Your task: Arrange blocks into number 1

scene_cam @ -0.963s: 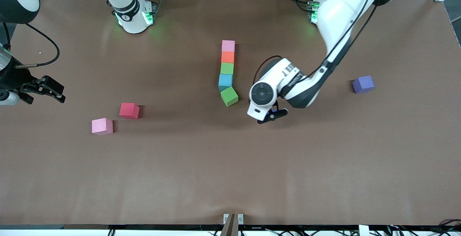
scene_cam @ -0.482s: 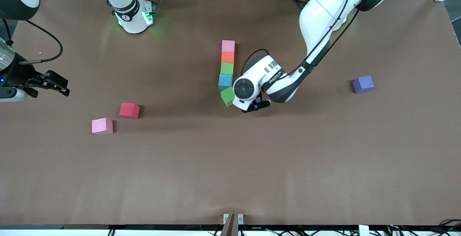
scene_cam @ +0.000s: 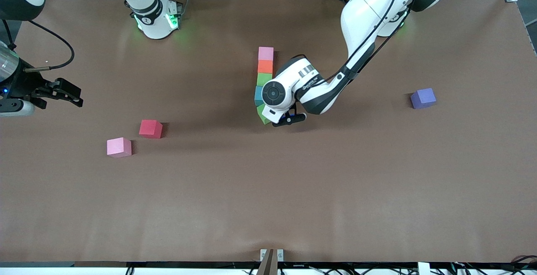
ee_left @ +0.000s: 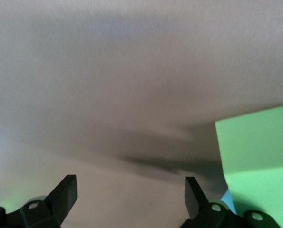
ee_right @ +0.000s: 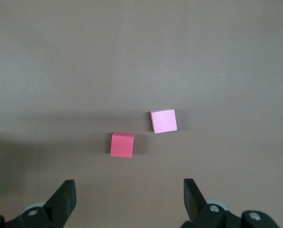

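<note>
Blue block (scene_cam: pixel 257 95) crowds green block (scene_cam: pixel 262 114); elsewhere open.

The left arm (scene_cam: pixel 302 88) hides most of the skewed green block (scene_cam: pixel 261 115).

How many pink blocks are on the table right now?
2. One pink block caps the column at the end nearest the robots' bases; the other pink block lies loose beside the red block, toward the right arm's end. None looks hidden.
</note>
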Robot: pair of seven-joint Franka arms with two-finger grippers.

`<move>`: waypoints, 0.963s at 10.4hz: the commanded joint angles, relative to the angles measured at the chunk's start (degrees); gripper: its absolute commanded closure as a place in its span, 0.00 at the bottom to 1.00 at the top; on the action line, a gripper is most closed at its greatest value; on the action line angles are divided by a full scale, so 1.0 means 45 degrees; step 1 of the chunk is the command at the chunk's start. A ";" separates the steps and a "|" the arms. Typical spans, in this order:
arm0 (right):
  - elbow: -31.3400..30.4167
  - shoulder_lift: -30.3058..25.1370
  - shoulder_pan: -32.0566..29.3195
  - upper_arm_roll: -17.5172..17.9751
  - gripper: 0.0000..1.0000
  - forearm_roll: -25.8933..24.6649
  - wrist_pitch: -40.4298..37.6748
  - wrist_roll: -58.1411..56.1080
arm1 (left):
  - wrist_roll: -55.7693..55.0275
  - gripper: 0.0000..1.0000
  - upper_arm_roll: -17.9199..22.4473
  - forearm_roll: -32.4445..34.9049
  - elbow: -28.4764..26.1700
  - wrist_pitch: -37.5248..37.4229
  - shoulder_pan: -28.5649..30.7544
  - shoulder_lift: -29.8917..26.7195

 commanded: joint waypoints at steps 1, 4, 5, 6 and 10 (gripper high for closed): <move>0.0252 0.0006 0.0031 -0.0015 0.00 0.0084 -0.0254 0.0249 | -0.0366 0.00 0.0130 0.0659 0.0408 0.0036 -0.0266 -0.0023; 0.0252 0.0006 0.0031 -0.0015 0.00 0.0084 -0.0254 0.0249 | -0.0697 0.00 0.0130 0.1322 0.0644 0.0075 -0.0560 -0.0180; 0.0252 0.0006 0.0031 -0.0015 0.00 0.0084 -0.0254 0.0249 | -0.0951 0.00 0.0111 0.1557 0.0779 0.0114 -0.0560 -0.0161; 0.0291 0.0006 0.0031 -0.0015 0.00 0.0084 -0.0254 0.0249 | -0.0973 0.00 0.0130 0.1598 0.0781 0.0269 -0.0695 -0.0161; 0.0291 0.0006 0.0011 -0.0015 0.00 0.0084 -0.0254 0.0249 | -0.1227 0.00 0.0130 0.2183 0.0840 0.1321 -0.0736 -0.0161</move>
